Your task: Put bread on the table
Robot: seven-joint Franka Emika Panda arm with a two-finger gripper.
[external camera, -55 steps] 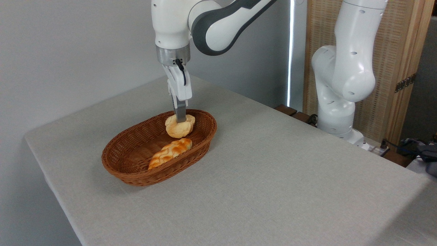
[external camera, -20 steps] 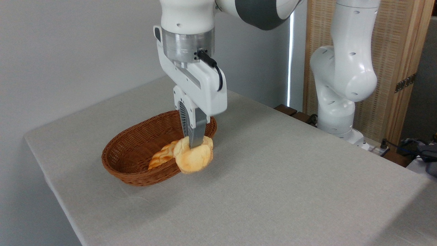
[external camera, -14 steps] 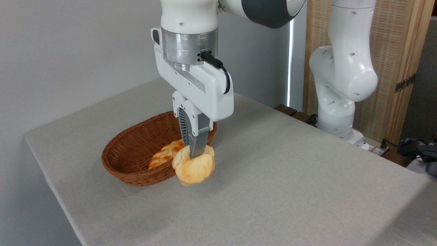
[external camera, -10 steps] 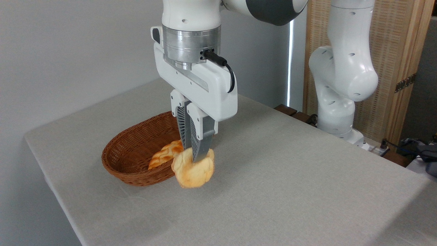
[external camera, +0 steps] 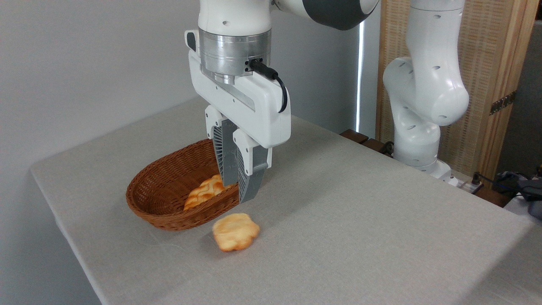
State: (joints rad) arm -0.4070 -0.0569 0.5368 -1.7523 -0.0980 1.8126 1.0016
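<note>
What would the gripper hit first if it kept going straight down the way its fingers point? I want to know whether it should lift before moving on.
Probably the bread on the table, just below the open gripper; depth is unclear from one view.

You find no readable text, label, brand mark, number or sign anywhere in this view. The white arm casing and the gripper [external camera: 238, 186] carry no lettering you can make out, only small dark recesses on the casing. The bread [external camera: 235, 231], the table [external camera: 360, 220] cloth and the wicker basket [external camera: 169, 212] are all unmarked. The wall on the left and the woven panel at the far right are plain too, and the dark items at the far right edge are too small and blurred for you to read anything on them.
</note>
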